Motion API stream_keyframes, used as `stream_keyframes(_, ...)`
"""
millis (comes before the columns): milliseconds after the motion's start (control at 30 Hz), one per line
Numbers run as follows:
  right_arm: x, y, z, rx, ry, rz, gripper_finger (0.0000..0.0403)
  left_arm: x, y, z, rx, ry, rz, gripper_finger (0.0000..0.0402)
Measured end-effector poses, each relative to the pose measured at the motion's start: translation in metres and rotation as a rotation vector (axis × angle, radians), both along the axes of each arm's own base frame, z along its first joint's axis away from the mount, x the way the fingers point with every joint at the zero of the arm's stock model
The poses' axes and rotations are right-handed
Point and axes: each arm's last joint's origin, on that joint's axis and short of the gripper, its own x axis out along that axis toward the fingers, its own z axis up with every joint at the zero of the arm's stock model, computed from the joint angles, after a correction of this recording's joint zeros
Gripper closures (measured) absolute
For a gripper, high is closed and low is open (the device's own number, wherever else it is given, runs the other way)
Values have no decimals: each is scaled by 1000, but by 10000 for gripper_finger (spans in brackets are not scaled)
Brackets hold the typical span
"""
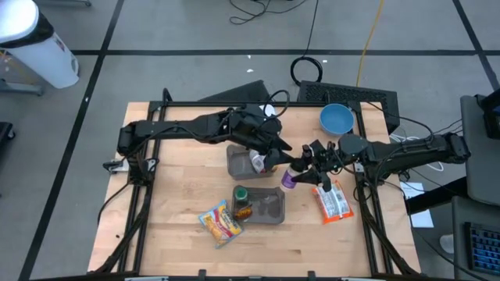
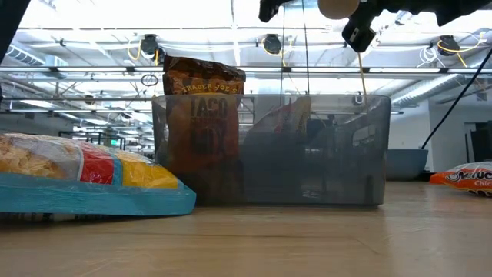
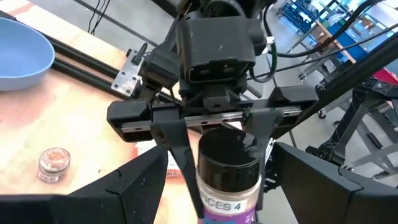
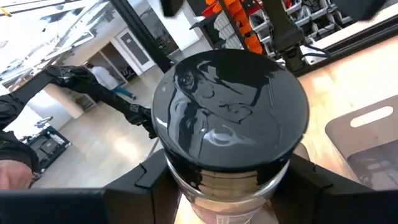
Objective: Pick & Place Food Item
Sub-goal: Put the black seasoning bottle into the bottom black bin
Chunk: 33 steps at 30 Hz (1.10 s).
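Mid-table, above the wood: a spice jar (image 1: 288, 179) with black lid and purple label hangs in the air between the two arms, clear of the tabletop. The right gripper (image 1: 301, 173) is clamped on it; in the right wrist view the jar's glossy lid (image 4: 230, 109) fills the frame with a dark finger pressed to each side. From the left wrist view the same jar (image 3: 227, 171) sits between the right arm's fingers, label partly readable ("...ICES 4").

Left gripper (image 1: 269, 156) hovers just beside the jar, over the far clear bin (image 1: 244, 162); its fingers (image 3: 134, 186) stand apart either side of the jar, not touching it (spread wide, nothing in them).

Near clear bin (image 1: 266, 206) holds a green-lidded jar (image 1: 241, 195). In the low view a Trader Joe's taco mix packet (image 2: 201, 123) stands upright in it.

A yellow snack bag (image 1: 220, 223) lies just beside the near bin. An orange-and-white packet (image 1: 333, 201) lies below the right arm. A blue bowl (image 1: 336, 119) sits at the far edge of the table. A small glass jar (image 3: 54, 163) stands on the wood, well apart from the grippers.
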Motion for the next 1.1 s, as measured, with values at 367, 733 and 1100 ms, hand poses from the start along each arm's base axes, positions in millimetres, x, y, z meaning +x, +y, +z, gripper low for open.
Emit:
stream_keyframes(367,0,-5,0,3,5,-24,213,24,-7,-25,-66,-2,-25,105)
stream_keyframes(733,0,-5,0,3,2,-23,213,24,-7,-27,-59,12,-24,106)
stream_keyframes(1100,0,-5,-1,2,9,-26,214,24,-7,-28,-28,19,-17,168)
